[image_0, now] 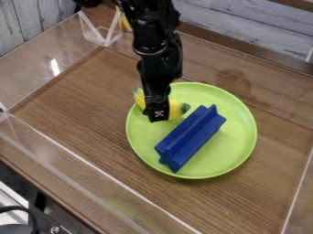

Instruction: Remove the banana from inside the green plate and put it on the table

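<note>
My gripper [156, 111] points straight down over the banana [177, 110], which lies in the plate [232, 137] near its rim on the far-left side, toward the table's [73, 101] back left corner. My jaws stand wide open and hold nothing; they hide the middle of the fruit, so only its two ends show beside them, and I cannot tell whether my fingertips touch it.

I judge the banana light, stiff and hollow, a glossy plastic toy that will not crush but may squirt out sideways under a pinch. Its curve makes the ends poor places to grip, so I would close across the thick middle, jaws square to its length. A blue block [188, 139] lies in the plate just beside it, toward the centre, near enough that a careless finger could nudge it.
</note>
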You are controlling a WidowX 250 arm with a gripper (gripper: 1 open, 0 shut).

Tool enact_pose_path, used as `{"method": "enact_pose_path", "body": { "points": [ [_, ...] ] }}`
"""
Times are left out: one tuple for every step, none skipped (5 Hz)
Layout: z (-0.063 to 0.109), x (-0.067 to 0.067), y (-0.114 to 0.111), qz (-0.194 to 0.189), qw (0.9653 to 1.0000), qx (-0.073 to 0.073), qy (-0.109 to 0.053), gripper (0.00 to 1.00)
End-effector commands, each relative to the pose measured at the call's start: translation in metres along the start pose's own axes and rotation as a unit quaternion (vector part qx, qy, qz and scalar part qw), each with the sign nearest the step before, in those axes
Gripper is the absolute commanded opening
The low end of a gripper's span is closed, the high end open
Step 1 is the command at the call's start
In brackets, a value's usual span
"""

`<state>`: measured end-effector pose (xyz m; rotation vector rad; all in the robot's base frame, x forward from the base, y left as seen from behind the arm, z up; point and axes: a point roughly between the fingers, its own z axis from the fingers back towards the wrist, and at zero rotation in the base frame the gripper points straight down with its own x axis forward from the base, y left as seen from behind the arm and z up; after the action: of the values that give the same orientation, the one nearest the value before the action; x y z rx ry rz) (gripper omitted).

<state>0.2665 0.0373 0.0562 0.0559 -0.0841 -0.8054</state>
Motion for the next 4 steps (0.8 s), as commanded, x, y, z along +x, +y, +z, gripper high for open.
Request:
{"method": "enact_pose_path", "body": {
  "points": [
    [0.0094,0.0004,0.0065,0.003,0.9995,0.024,-0.019,1.0],
    [0.0063,0.0006,0.007,0.002,0.9994,0.026,-0.024,1.0],
    [0.0045,0.0007,0.0083,0.002,0.9992,0.028,-0.028,1.0],
    [0.0026,0.0008,0.009,0.002,0.9991,0.029,-0.031,1.0]
  ]
}}
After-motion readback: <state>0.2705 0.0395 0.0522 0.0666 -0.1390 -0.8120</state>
